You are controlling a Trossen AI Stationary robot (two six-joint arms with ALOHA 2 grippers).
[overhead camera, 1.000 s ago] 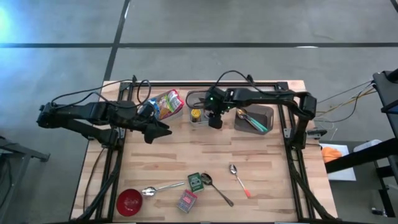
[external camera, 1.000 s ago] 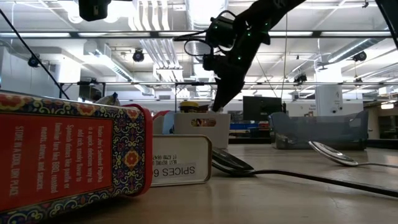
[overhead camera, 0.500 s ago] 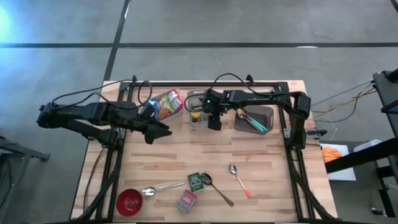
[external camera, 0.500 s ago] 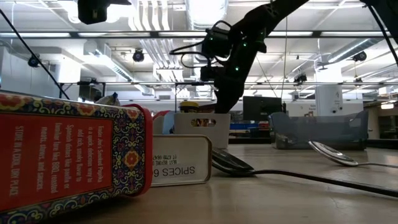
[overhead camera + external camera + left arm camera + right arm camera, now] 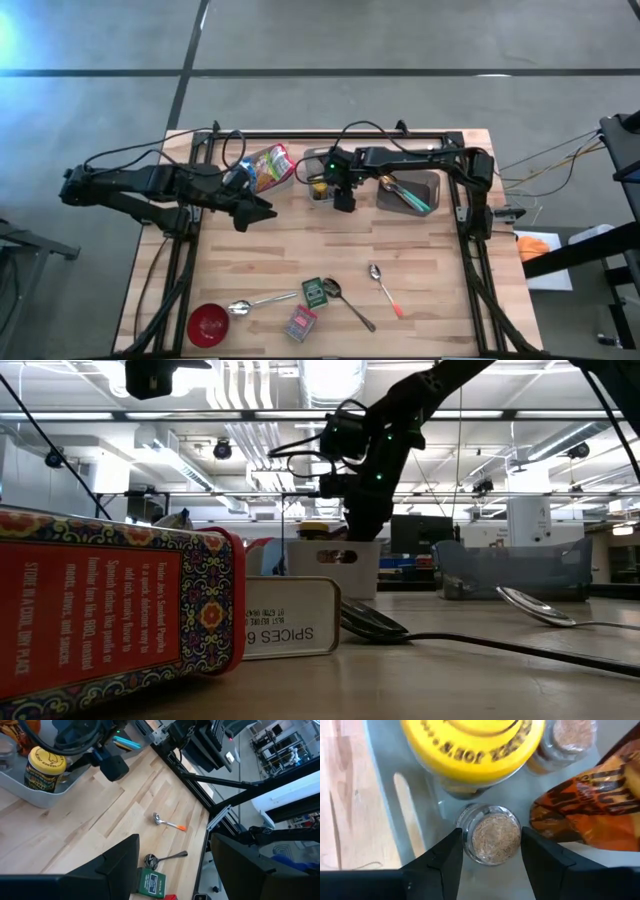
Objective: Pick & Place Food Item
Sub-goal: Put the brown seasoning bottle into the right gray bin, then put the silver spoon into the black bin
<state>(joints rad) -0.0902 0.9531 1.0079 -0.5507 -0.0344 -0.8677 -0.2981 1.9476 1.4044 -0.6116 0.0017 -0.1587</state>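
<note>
Right end effector (image 5: 487, 851): lowered into the grey bin (image 5: 318, 160) at the far middle of the wooden counter (image 5: 420, 260). Its two dark fingers (image 5: 440, 865) stand on either side of a small glass spice jar (image 5: 490, 834) with tan contents; whether the pads touch the glass cannot be told, and the jar sits on the bin floor.

Bin contents, right wrist view: spice jar nearest the bin wall; just beside it a larger jar with a yellow printed lid (image 5: 472, 742); a second small jar of tan powder (image 5: 567, 737) beyond; an orange snack bag (image 5: 592, 815) on the other side.

Left end effector (image 5: 175, 870): hangs released above the counter's left part, fingers spread, nothing between them.

Other items on the counter:
- colourful snack packet (image 5: 266, 166), left of the bin
- darker grey bin (image 5: 425, 182) to the right, holding utensils with a teal handle (image 5: 412, 198)
- spoon with orange handle (image 5: 384, 288)
- green spice tin (image 5: 316, 292) and red patterned tin (image 5: 300, 322), near the front edge
- red bowl (image 5: 208, 323) at the front left, a metal spoon (image 5: 262, 302) beside it
</note>
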